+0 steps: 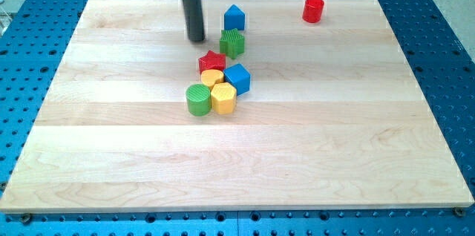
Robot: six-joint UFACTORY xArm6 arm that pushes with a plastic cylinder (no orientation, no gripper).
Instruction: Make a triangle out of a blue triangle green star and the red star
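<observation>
Blue triangle block (234, 18), a house-like pointed prism, is sitting near the view's top, a little right of the table's centre line. Green star block (232, 43), ribbed on its sides, is standing just below it, close but whether touching I cannot tell. Red star block (212, 61) is lying just below and to the view's left of the green star, apart from it by a thin gap.

Cluster notes: the red star is leaning against a small yellow block (212, 77), shape unclear, partly hidden. A blue cube (238, 79) is sitting just to the view's right of that, touching or nearly so. Below them a yellow hexagonal block (223, 98) and a green cylinder (198, 99) are standing side by side, touching. A red cylinder (314, 10) is standing well apart, near the view's top right.

My tool is a straight dark rod with nothing to clench or release; it is grasping nothing. My tip (197, 40) is moving just over the pale wooden table (111, 154), to the view's left of the green star and blue triangle, near them but touching neither, and above the red star.

The table is lying on a blue perforated base (37, 13).
</observation>
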